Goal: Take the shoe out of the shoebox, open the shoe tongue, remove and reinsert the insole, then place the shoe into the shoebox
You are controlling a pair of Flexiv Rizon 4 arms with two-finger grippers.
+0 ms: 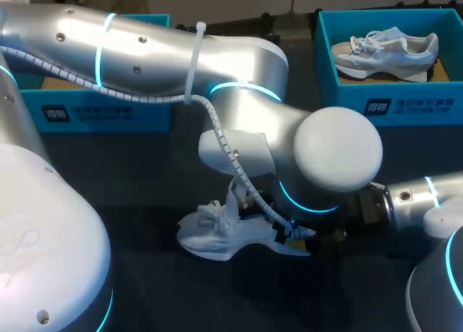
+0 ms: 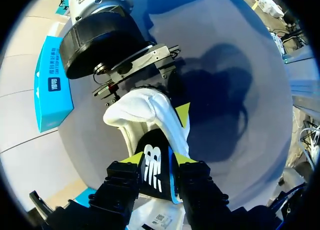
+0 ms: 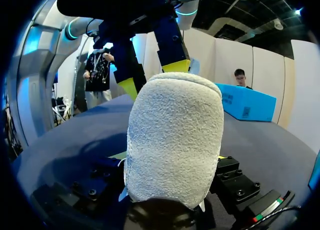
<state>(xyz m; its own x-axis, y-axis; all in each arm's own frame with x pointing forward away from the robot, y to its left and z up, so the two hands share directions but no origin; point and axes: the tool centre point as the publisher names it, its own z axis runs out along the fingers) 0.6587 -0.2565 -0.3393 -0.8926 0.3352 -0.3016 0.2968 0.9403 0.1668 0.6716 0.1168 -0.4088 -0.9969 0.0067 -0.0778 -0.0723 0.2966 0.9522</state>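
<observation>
Dark, smooth table (image 1: 108, 166) surface

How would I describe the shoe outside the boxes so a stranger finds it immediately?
Look at the dark table in front of the two blue shoeboxes. The white shoe lies there, mid-table. Unlike the grey shoe in the right shoebox, it is unboxed.

The white shoe (image 1: 217, 238) stands on its sole on the dark bench (image 1: 145, 173), well in front of the open blue shoebox (image 1: 394, 100) holding a grey-white sneaker (image 1: 383, 48), a black insole (image 2: 152, 165) with white logo rising from its opening.
</observation>
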